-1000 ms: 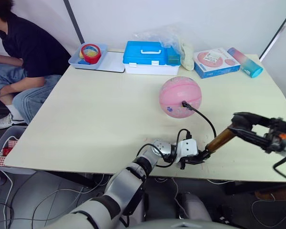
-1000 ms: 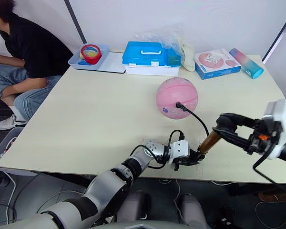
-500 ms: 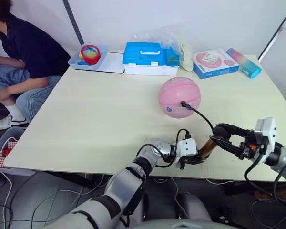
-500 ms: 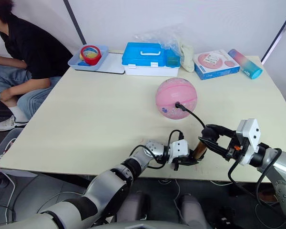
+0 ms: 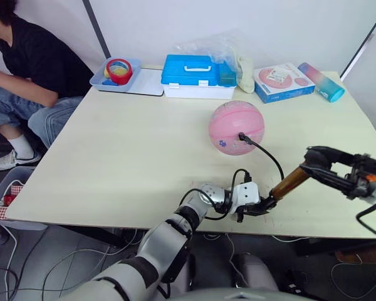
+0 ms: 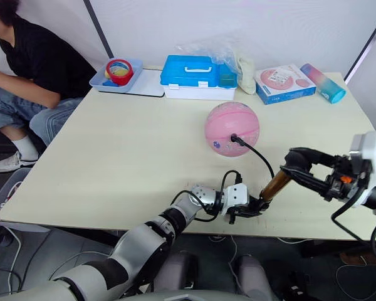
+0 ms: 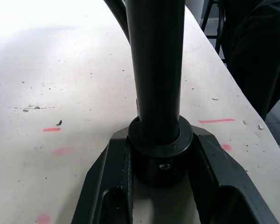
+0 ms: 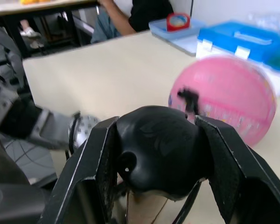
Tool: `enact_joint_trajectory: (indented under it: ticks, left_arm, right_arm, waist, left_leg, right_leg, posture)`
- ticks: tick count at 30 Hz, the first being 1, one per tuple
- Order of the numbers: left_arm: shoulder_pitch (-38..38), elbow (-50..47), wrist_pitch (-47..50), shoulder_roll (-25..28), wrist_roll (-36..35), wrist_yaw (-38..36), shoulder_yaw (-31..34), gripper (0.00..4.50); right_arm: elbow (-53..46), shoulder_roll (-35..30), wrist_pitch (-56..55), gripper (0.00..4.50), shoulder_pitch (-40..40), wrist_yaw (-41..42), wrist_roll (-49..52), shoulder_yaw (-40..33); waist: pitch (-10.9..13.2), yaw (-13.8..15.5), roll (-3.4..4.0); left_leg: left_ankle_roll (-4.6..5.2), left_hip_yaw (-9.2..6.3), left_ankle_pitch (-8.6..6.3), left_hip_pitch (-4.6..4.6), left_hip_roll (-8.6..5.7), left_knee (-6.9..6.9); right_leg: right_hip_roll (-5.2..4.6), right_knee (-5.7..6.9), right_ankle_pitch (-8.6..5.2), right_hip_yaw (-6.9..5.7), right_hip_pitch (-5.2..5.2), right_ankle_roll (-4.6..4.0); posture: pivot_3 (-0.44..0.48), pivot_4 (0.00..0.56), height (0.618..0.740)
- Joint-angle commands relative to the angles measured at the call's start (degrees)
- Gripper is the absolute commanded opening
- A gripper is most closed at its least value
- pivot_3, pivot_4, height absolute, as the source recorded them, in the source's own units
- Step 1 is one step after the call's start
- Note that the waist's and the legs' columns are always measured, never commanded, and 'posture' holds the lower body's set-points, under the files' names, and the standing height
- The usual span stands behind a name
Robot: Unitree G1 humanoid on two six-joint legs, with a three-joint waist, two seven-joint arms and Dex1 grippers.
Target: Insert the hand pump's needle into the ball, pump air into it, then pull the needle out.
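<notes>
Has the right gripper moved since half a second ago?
Yes. The right gripper, shut on the hand pump handle, has pulled out away from the left gripper, toward the table right edge.

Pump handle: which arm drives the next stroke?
Right. Its end effector is shut on the hand pump's raised handle, ready to push down. The left end effector only clamps the base on the table.

A pink ball (image 5: 236, 128) with small flower prints is seen on the cream bench (image 5: 131, 157). The hand pump (image 5: 289, 182) is coloured bronze-gold, with black caps and a black hose (image 5: 267, 153).
</notes>
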Motion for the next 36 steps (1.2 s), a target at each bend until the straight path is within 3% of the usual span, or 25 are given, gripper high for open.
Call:
enact_joint_trajectory:
  ticks: [1, 5, 10, 18, 29, 36]
  left_arm:
    - [0.7, 1.3, 0.0, -1.5, 2.0, -1.1, -1.6, 1.08]
    - [0.6, 1.3, 0.1, -1.7, 2.1, -1.1, -1.7, 1.08]
    - [0.6, 1.3, 0.1, -1.7, 2.1, -1.1, -1.7, 1.08]
    - [0.5, 1.3, 0.2, -1.8, 2.2, -0.9, -1.7, 1.08]
    - [0.4, 1.3, 0.1, -1.8, 2.2, -0.5, -1.6, 1.08]
    - [0.5, 1.3, 0.0, -1.9, 2.1, -0.5, -1.6, 1.08]
  right_arm:
    - [0.0, -3.7, 2.6, 2.05, -4.4, -3.3, 6.0, -9.0]
    - [1.1, -6.6, 6.3, 2.05, -7.8, -4.4, 11.2, -12.1]
    - [-0.2, -6.2, 8.2, 2.05, -9.7, -5.9, 12.5, -10.7]
    - [-3.3, -0.2, 2.9, 2.05, -2.0, -3.2, -0.8, -0.4]
    - [1.9, 8.5, -9.4, 2.04, 5.4, -1.6, -17.4, 13.8]
    - [4.6, 11.7, -13.0, 2.04, 6.1, -2.0, -19.6, 15.3]
  waist:
    - [0.1, 0.0, 0.04]
    - [0.1, 0.0, 0.04]
    - [0.1, 0.0, 0.06]
    - [0.1, 0.1, -0.05]
    - [0.0, 0.0, -0.02]
    - [0.0, 0.0, -0.02]
  left_leg:
    - [0.0, 0.0, 0.0, -0.01, -0.01, 0.0]
    - [0.0, -0.02, 0.0, -0.05, 0.01, 0.0]
    - [0.01, 0.02, 0.0, -0.27, -0.01, 0.0]
    - [0.01, -0.06, 0.01, -0.4, -0.01, 0.02]
    - [0.01, -0.03, 0.01, -0.32, -0.02, 0.03]
    - [0.01, -0.03, 0.01, -0.28, -0.02, 0.03]
  right_leg:
    - [-0.01, 0.0, 0.0, 0.0, 0.0, 0.0]
    - [-0.01, -0.02, 0.0, -0.03, -0.03, 0.0]
    - [-0.05, -0.02, 0.01, 0.01, -0.24, 0.0]
    - [0.01, -0.02, 0.01, -0.05, -0.32, -0.01]
    - [0.03, 0.0, 0.01, -0.02, -0.28, 0.0]
    - [0.03, 0.0, 0.01, -0.02, -0.26, 0.0]
  posture:
    - [0.0, 0.15, 0.74]
    - [0.0, 0.15, 0.74]
    - [0.0, 0.15, 0.74]
    - [0.0, 0.15, 0.74]
    - [0.0, 0.15, 0.74]
    - [0.0, 0.15, 0.74]
